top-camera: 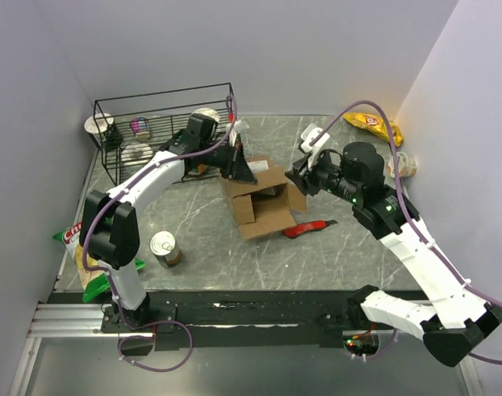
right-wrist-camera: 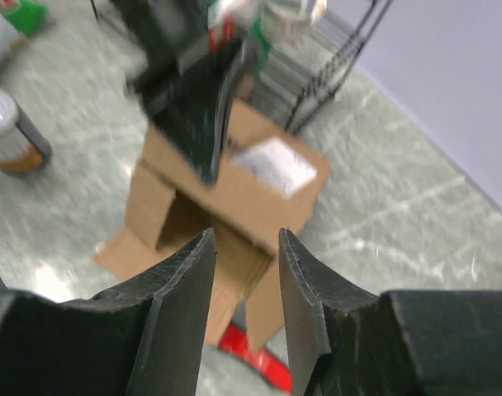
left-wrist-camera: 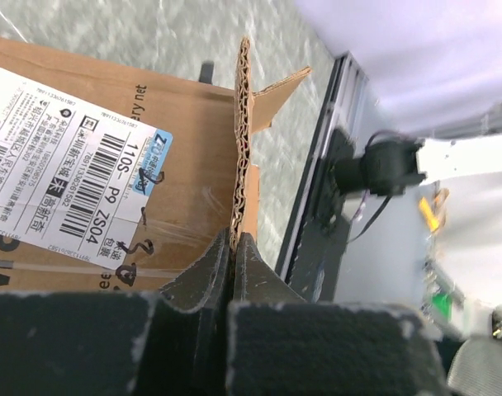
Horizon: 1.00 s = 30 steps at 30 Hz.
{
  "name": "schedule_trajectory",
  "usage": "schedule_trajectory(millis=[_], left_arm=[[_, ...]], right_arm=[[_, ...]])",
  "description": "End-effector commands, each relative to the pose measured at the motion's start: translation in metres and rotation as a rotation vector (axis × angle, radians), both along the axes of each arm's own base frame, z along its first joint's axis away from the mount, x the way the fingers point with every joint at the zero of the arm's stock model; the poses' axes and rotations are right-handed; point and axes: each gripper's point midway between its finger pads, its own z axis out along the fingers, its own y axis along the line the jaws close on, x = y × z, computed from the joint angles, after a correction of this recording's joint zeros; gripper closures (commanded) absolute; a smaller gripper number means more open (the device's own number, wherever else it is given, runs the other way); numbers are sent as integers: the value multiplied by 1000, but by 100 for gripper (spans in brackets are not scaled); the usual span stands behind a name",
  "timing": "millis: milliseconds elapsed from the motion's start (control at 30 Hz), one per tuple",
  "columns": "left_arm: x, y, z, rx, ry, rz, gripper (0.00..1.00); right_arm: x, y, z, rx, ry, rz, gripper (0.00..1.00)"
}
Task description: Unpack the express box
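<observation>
**Supervisor:** Where's the express box, and how far in are we?

**Operator:** I have the express box (top-camera: 259, 202) about the middle of the desk (top-camera: 201, 227), a little toward the far edge. It's near the wire basket (top-camera: 164, 124), which stands in the far-left corner. The top is open, with flaps splayed toward the near edge and the right, so I'd call the opening part done.

**Supervisor:** And your tools?

**Operator:** My left gripper (left-wrist-camera: 234, 241) is pinched tight on the edge of one upright flap (left-wrist-camera: 243, 132), beside the address label (left-wrist-camera: 69, 165). The corrugated edge runs straight up from between the fingers. My right gripper (right-wrist-camera: 245, 235) hangs over the box from the right side. Its jaws are narrow but parted, with nothing between them.

**Supervisor:** Anything out of the box?

**Operator:** Nothing I'd confidently call contents. A red utility knife (top-camera: 309, 228) lies just beside the box's near-right flap. A can (top-camera: 165, 248) stands well apart from the box, toward the near-left corner. I can't say either of them came from the box. My right wrist view is blurred, and the inside shows only as a dark hollow, so I can't tell what's in there.

**Supervisor:** So what's left?

**Operator:** By my reading, the actual unpacking. I'd use the left to hold that flap aside and send the right down into the opening. Then I'd lift out whatever is there and set it on the desk. That puts me early in the job, with the box open but nothing visibly removed.
</observation>
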Motion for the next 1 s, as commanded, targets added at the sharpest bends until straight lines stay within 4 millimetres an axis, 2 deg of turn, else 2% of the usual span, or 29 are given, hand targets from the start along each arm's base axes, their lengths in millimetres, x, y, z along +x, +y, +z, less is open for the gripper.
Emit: schedule_trajectory(millis=[0,167,300,433,467,500,533,567,600,633,667,700,733,867,967], left_arm=[[21,6,41,-118,26,86,99],[16,3,55,-176,76,50,99],[13,4,57,-189,86,34,99],[9,7,60,-215,119,7,99],[8,8,62,-223,117,-3,99],[7,10,64,-227,119,-6,99],[5,11,66,-234,124,-19,99],[-1,11,75,-266,111,-71,99],[-8,13,84,-288,141,-89,99],[-13,15,85,-303,162,-108,99],[-18,15,97,-329,151,-125,99],[-22,16,97,-331,161,-139,99],[-25,17,94,-328,170,-139,99],[-26,19,80,-297,115,-126,99],[-27,20,70,-271,140,-95,99]], right_arm=[[-6,-12,-36,-123,60,-6,57],[-21,6,-56,-272,-24,227,62],[-22,18,-58,-363,-201,378,62],[-15,26,-73,-495,-357,522,62],[-13,30,-81,-516,-350,551,62],[-9,33,-74,-531,-383,568,62],[-13,33,-77,-537,-358,603,61],[-12,38,-82,-545,-338,630,60],[-9,40,-66,-551,-374,642,60],[-14,41,-65,-553,-361,676,60],[-18,39,-73,-568,-312,708,60],[-20,40,-65,-572,-324,719,59],[-20,39,-67,-581,-315,728,59],[-26,33,-86,-631,-296,774,50],[-33,28,-103,-662,-241,832,48]])
